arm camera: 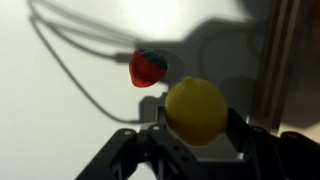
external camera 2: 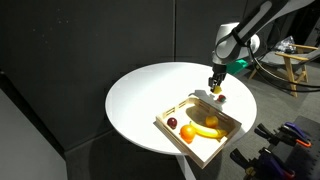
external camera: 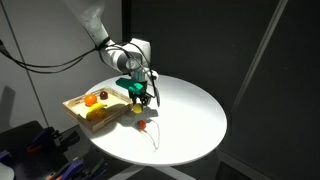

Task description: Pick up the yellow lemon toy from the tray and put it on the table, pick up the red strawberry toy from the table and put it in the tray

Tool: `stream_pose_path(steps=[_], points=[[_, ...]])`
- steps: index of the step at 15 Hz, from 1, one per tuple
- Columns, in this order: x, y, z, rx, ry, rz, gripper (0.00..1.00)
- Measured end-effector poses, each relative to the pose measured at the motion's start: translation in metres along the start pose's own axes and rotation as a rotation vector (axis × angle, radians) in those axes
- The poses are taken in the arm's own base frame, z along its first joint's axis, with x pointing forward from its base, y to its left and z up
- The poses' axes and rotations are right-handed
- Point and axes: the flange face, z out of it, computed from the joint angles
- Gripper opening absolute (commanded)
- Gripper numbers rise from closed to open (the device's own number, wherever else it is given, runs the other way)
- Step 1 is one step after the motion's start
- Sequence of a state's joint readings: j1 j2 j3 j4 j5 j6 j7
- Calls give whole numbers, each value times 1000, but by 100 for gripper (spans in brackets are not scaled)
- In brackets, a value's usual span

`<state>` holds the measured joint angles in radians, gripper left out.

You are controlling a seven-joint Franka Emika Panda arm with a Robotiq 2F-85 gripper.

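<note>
Wrist view, nearest the lens: the gripper (arm camera: 197,128) enters from the bottom edge, its dark fingers (arm camera: 245,140) cut off by the frame. The jaws stand partly open, closed on the lemon (arm camera: 197,110) and pressing it from both sides. The lemon is blurred and nearly round. Its long axis cannot be made out, nor which way it points. It hangs clear of the table (arm camera: 60,100).

Beyond the lemon, near but apart from it, the strawberry (arm camera: 148,68) lies on the white table. Its green cap is turned away from the gripper and its red body toward it, so its long axis runs roughly up and down the picture.

In both exterior views the gripper (external camera: 138,95) (external camera 2: 215,90) hangs just beside a corner of the tray (external camera: 72,106) (external camera 2: 180,146), outside its rim. The lemon (external camera: 136,108) shows only as a small yellow speck, and the strawberry (external camera: 143,125) (external camera 2: 222,99) as a red dot on the table close by.

Inside the tray lie an orange toy (external camera 2: 187,133), a long yellow toy (external camera 2: 205,131) and a dark toy (external camera 2: 172,122), all too small for detail.
</note>
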<state>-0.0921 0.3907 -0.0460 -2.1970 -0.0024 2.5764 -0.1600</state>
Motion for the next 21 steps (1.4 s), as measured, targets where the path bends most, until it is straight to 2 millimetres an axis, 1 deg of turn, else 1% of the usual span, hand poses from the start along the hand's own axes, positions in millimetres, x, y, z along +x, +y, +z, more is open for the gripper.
stream_pose_path(steps=[6,12,16,21], points=[[0,18,12,-7,-16,67,35],[6,23,20,-9,-20,80,35],[16,23,20,-11,-8,80,35],[36,19,15,-10,16,79,35]])
